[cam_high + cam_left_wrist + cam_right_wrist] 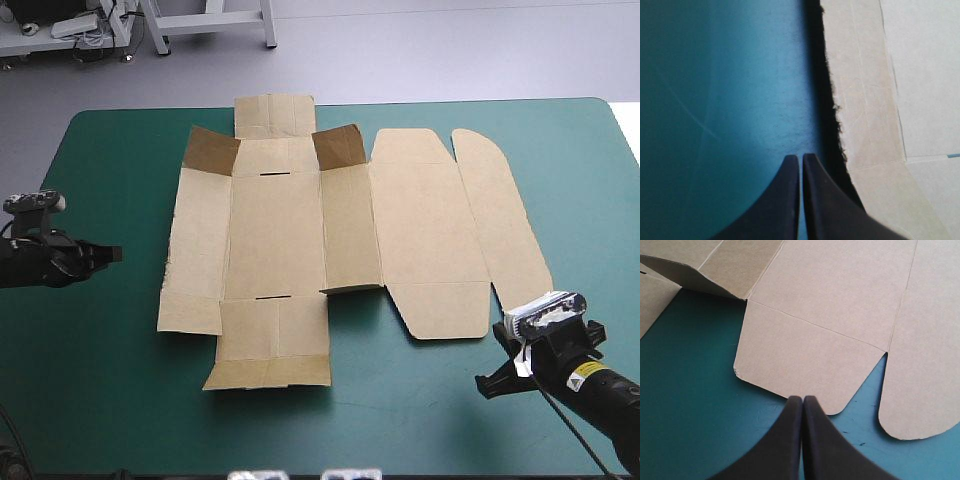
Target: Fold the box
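Nearest you, the right end effector (492,384) is sitting low over the teal-green tabletop (100,400), just off the box's near right corner. Its black fingers are pressing together into one point and gripping nothing. In its wrist view the tip is aiming at the lid panel's near end flap (805,360), close to that flap's edge but, as far as you can judge, not touching it. The box (275,240) is lying as a cut brown sheet across the middle of the tabletop, reaching from the near half up to the far edge. Its near end flap (270,350) is lying down, with its near rim curling up a little. Farther in, at the tabletop's left side, the left end effector (113,255) is pointing toward the box's left wall panel (198,240). Its fingers are likewise together and empty, with a strip of cover showing between tip and board. Its wrist view is showing the panel's ragged cut edge near the tip, casting a dark shadow. Toward the far edge, two small corner flaps (213,150) are standing partly up off the sheet and showing darker insides; another is standing up at the right wall panel's near end, and the rest is reading as flat. Judgement: you are looking at a fold barely begun. No wall is raised and tucked, and the lid panel (430,230) is lying flat on the right. Raising the walls, tucking them and forming the tray are all left to do.
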Available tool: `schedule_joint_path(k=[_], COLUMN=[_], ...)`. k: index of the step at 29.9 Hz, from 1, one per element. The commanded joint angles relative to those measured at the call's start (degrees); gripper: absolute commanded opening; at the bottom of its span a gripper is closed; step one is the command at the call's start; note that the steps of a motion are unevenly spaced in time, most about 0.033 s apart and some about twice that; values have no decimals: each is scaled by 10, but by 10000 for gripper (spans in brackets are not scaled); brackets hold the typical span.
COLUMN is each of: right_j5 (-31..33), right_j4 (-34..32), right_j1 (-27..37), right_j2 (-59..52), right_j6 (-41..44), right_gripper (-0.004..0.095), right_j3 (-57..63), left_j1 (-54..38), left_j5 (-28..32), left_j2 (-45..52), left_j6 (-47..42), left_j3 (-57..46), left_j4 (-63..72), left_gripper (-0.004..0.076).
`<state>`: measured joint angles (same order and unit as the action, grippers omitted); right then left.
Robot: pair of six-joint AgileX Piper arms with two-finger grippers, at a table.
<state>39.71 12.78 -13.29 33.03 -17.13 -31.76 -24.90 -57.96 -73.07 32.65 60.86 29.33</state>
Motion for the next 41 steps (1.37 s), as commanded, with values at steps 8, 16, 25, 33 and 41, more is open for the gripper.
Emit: schedule_joint_path(k=[8,16,25,33,41], right_j5=[-37,-34,-34,-34,-34], right_j4=[9,11,13,13,13], right_j1=[-1,-1,-1,-1,-1], right_j2=[3,3,3,3,3], right_j6=[-7,-7,-7,-7,-7], right_gripper=[-18,-18,-18,-18,-18], right_j3=[-15,-15,-15,-15,-15], left_j1=[-39,-39,-38,-28,10], left_j5=[23,-80,-136,-159,-147], left_j2=[-46,-169,-243,-256,-266], left_j6=[41,87,163,178,178], left_j3=[19,19,19,19,19], left_j4=[140,189,304,287,282], left_gripper=[36,321,558,558,557])
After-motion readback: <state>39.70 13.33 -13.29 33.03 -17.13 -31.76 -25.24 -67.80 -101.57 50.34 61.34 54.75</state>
